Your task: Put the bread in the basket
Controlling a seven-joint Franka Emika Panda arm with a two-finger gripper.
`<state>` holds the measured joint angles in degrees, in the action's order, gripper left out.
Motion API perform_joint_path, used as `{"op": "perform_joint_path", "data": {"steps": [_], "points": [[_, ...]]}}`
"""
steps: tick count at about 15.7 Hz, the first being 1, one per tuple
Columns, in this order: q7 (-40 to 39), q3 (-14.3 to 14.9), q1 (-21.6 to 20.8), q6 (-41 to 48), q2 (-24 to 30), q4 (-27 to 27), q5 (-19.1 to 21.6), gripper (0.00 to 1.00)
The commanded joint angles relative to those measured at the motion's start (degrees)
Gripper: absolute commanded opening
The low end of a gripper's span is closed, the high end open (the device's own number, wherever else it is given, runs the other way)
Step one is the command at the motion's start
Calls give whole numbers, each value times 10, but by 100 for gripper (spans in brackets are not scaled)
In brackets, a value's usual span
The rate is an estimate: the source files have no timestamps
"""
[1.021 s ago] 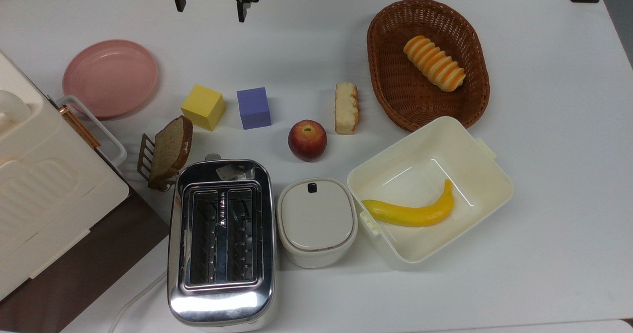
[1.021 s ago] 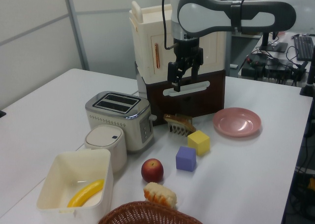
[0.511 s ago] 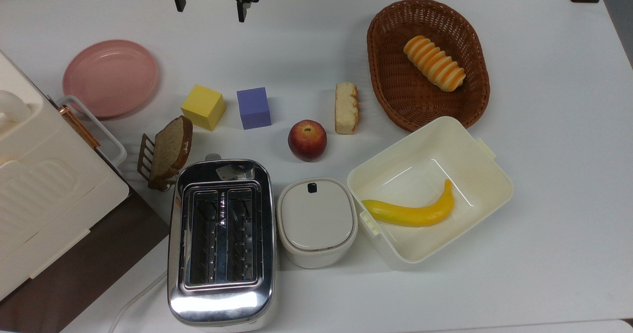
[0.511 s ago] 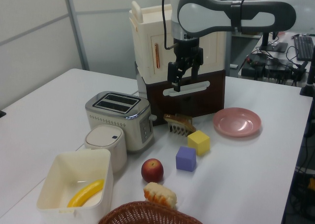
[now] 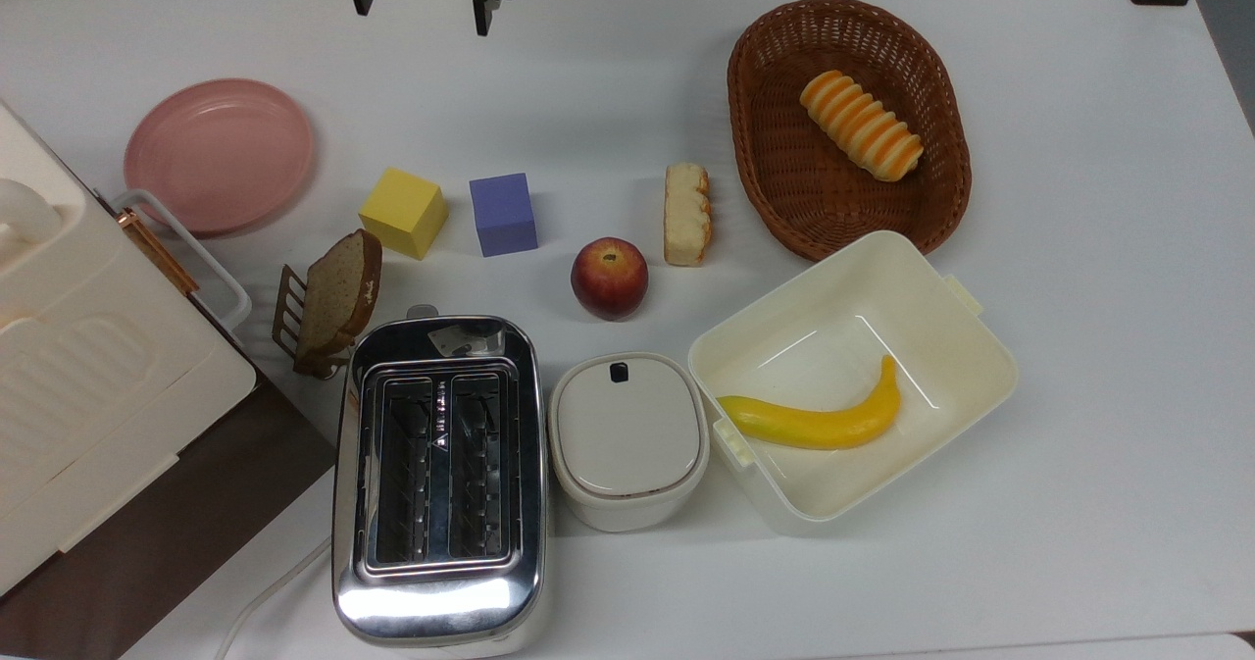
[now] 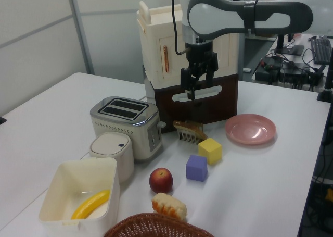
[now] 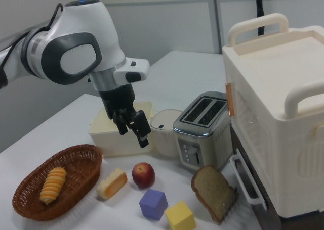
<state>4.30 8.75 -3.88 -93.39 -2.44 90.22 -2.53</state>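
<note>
I see the gripper [image 7: 132,131] hanging high above the table [image 5: 1079,297] with its fingers spread apart and nothing between them, well away from the bread [image 5: 686,214]. The bread lies on the table between the apple [image 5: 609,278] and the basket [image 5: 775,179], just outside the basket's rim on the top view's left. Inside the basket I see a striped roll [image 5: 861,126], and a banana [image 5: 819,420] lies in the box [image 5: 980,346] beside it.

One bread [image 5: 686,214], one basket [image 5: 775,179], one striped roll [image 5: 861,126], one bread slice [image 5: 338,292], one apple [image 5: 609,278], one banana [image 5: 819,420], two cubes: yellow cube [image 5: 403,212] and purple cube [image 5: 503,214]; one pink plate [image 5: 218,155], one toaster [image 5: 438,479], one cream box [image 5: 941,346].
</note>
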Motion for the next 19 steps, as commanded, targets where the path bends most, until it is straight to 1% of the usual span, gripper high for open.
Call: {"op": "perform_joint_path", "data": {"steps": [1,3,4,8,9,11,13,14,18,19], "points": [[-14,0,-5,22,5,5,10,100],[-14,-2,-13,27,11,26,9,100],[-12,-7,-16,29,9,26,9,100],[-15,-8,-19,58,9,28,9,100],[-16,-19,-20,52,12,35,9,100],[-24,-61,-20,24,16,50,9,100],[-24,-109,-24,-17,37,94,9,100],[-24,-129,-39,-37,42,109,9,100],[-24,-172,-75,-42,43,125,9,100],[-24,-188,-80,-43,44,134,8,100]]}}
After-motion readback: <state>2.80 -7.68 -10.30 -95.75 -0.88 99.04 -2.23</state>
